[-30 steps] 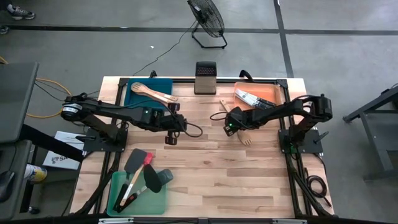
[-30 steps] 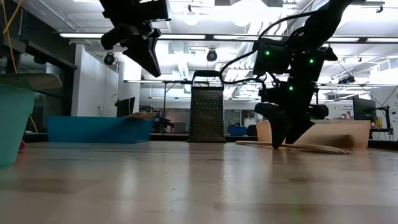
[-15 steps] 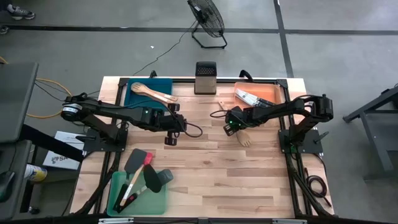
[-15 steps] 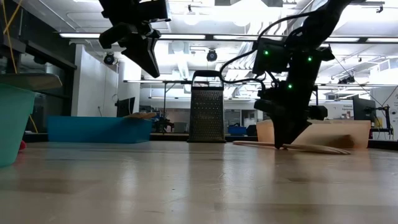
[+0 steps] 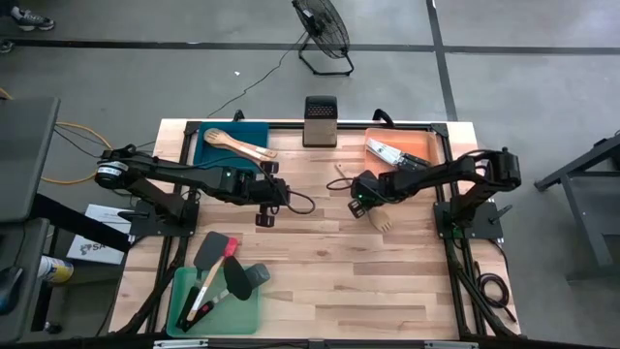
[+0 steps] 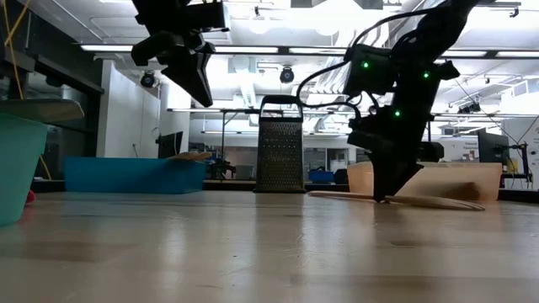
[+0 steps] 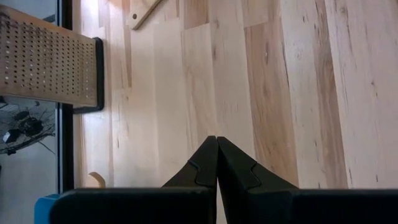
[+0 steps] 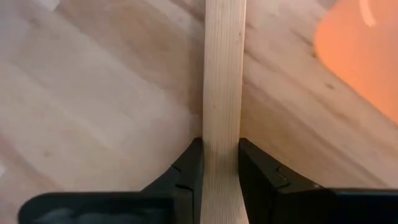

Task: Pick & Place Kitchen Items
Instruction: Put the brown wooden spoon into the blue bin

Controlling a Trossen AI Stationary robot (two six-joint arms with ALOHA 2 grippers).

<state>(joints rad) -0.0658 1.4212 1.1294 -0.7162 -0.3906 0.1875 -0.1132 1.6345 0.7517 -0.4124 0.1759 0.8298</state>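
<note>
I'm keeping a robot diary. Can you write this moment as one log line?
right end effector: shut on wooden fork | fork: on table | left end effector: shut, empty, raised

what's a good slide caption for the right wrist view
Right claw shut on a wooden utensil lying on the table, orange tray beside it.

Pale matt wooden fork [image 8: 222, 93]; glossy planked wood table [image 7: 298, 93]; perforated metal grater [image 6: 279, 145].

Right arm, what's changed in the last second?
The right end effector closed from open onto the wooden fork handle, low at the table; the fork turned slightly. The left end effector stayed shut, raised; trays and grater unchanged.
</note>
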